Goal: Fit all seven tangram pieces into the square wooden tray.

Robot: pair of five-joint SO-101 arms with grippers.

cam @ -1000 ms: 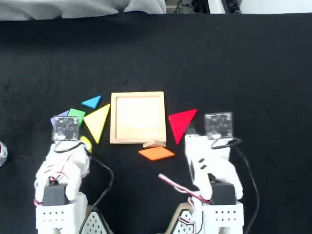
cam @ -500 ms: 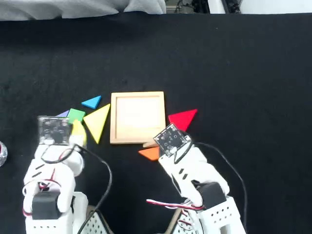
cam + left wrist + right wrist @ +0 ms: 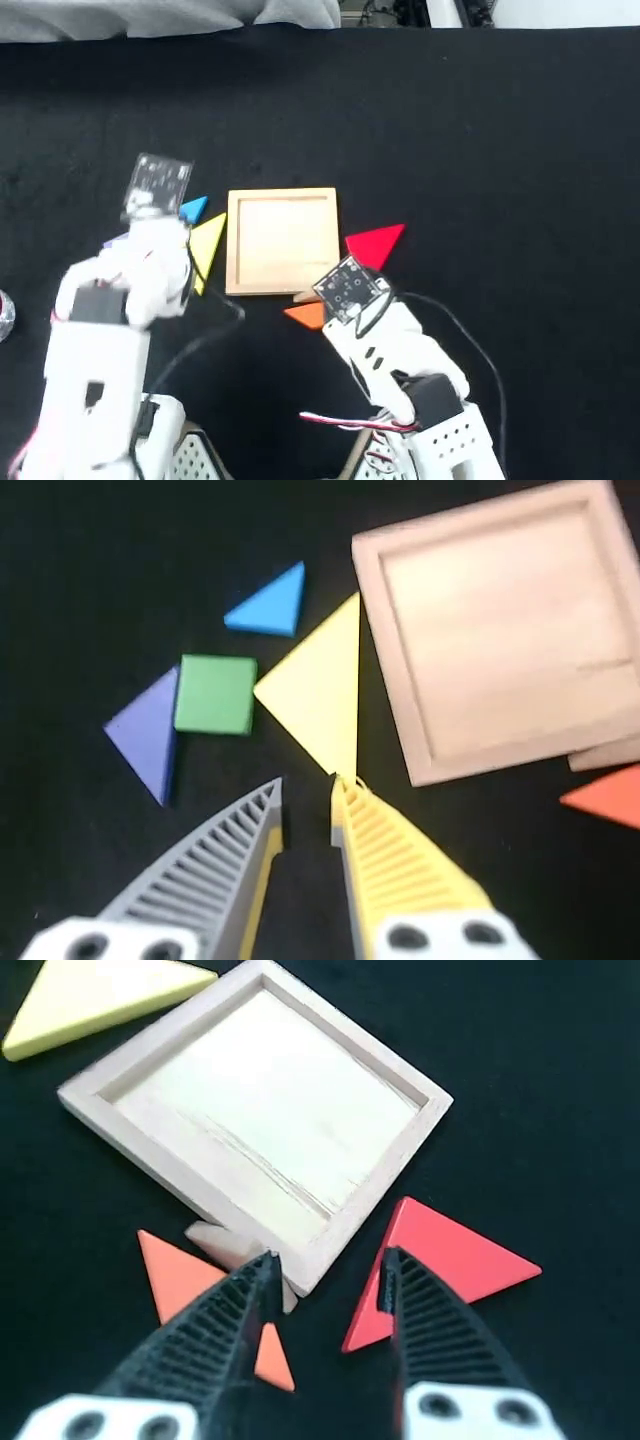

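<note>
- Plainly, we see the square wooden tray flat on the black cloth, which runs broad toward its 12 and 3 o'clock.
- At 9 o'clock the yellow triangle lies with a straight edge just beside the tray wall. Beyond it are the blue triangle and the green square, which sits edge to edge with the purple triangle.
- At 4 o'clock the red triangle sits near the wall, apart from it.
- At 6 o'clock a pale wooden piece meets the rim, with the orange piece just beside it.
- Our left gripper has its tips by a yellow corner, jaws slightly parted, grasping nothing.
- Our right gripper hangs by the 5 o'clock corner between orange and red, jaws spread, released.
</note>
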